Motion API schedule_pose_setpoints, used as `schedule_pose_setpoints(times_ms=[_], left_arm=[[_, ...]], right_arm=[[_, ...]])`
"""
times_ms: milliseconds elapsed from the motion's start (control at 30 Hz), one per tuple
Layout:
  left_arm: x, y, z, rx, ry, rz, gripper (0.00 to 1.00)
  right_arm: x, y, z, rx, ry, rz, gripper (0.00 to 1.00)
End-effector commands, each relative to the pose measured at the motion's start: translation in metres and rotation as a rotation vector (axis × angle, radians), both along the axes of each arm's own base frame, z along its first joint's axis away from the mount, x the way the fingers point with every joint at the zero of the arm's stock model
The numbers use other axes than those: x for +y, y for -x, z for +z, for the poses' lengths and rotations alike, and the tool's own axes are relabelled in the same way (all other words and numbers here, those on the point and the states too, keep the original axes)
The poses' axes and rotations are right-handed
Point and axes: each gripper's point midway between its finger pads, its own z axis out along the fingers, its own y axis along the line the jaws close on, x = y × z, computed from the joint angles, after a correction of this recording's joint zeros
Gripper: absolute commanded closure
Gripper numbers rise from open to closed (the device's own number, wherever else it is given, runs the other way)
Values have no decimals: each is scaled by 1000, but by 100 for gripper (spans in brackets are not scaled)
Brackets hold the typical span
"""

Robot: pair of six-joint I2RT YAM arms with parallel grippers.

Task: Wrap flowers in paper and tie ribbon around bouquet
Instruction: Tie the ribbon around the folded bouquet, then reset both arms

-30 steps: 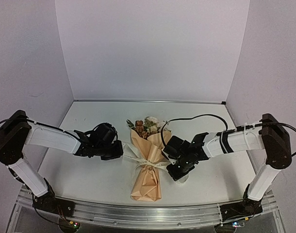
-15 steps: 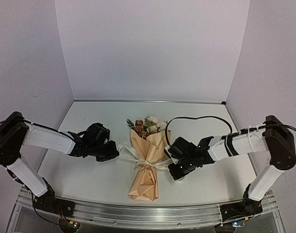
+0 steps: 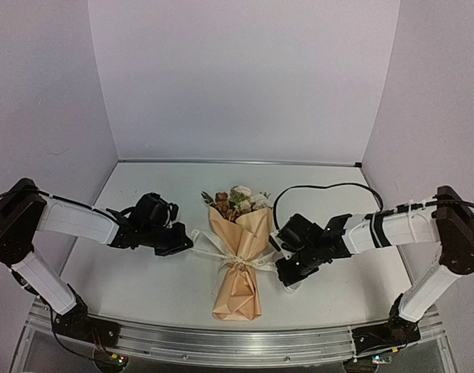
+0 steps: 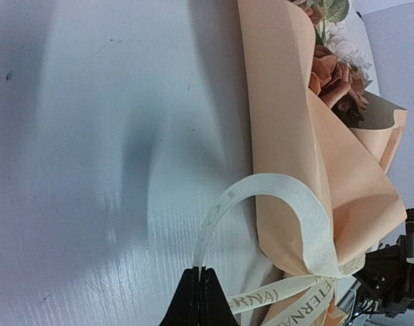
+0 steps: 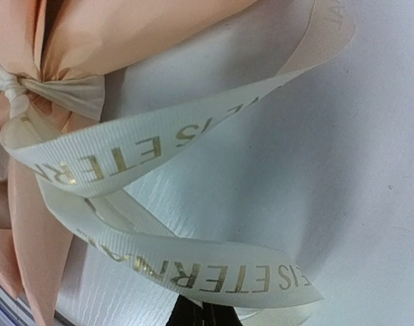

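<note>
The bouquet [image 3: 238,289], a tan paper [image 4: 281,102] cone, lies in the middle of the table with the flowers [image 3: 238,199] at its far end. The cream ribbon [image 3: 211,249] is knotted around its waist. My left gripper [image 3: 186,242] is to the left of the knot, shut on a ribbon loop [image 4: 281,189] that arches back to the knot, with its tips [image 4: 199,273] pinching the loop's edge. To the right of the knot, my right gripper [image 3: 286,275] is shut. A lettered ribbon band [image 5: 193,270] crosses its dark fingers [image 5: 193,316] and hides the grip.
White walls close in the table [image 3: 144,287] at the back and on both sides. A black cable [image 3: 322,186] arcs over the right arm. The metal rail [image 3: 237,342] with both arm bases runs along the near edge.
The right gripper has drifted slightly right and the left one slightly left, both still on the ribbon. The bouquet's narrow end swung a little left, then back.
</note>
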Motion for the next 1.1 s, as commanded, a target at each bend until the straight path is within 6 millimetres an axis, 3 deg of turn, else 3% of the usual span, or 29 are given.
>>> schedule_pose_setpoints(times_ms=[0, 133, 200, 300, 467, 600, 833, 933, 1067], left_arm=[[6, -15, 10, -79, -76, 7, 100], [4, -9, 14, -73, -90, -15, 99], [3, -9, 20, -87, -80, -17, 91], [3, -10, 36, -124, -66, -11, 71], [14, -15, 71, -207, -67, 40, 36], [20, -25, 111, -317, -65, 68, 2], [34, -57, 177, -462, -51, 127, 0], [43, -74, 194, -493, -61, 173, 0], [55, -94, 205, -492, -53, 221, 0]], right_arm=[[-24, 33, 14, 112, 122, 49, 86], [-17, 33, 31, 102, 97, 60, 64], [-17, 32, 37, 91, 91, 58, 58], [-19, 29, 46, 65, 79, 41, 53], [-30, 16, 67, -38, 72, -12, 34], [-41, -1, 89, -121, 54, -80, 4], [-71, -39, 115, -170, 2, -305, 2], [-90, -55, 119, -175, -5, -411, 2], [-102, -66, 129, -222, 6, -429, 2]])
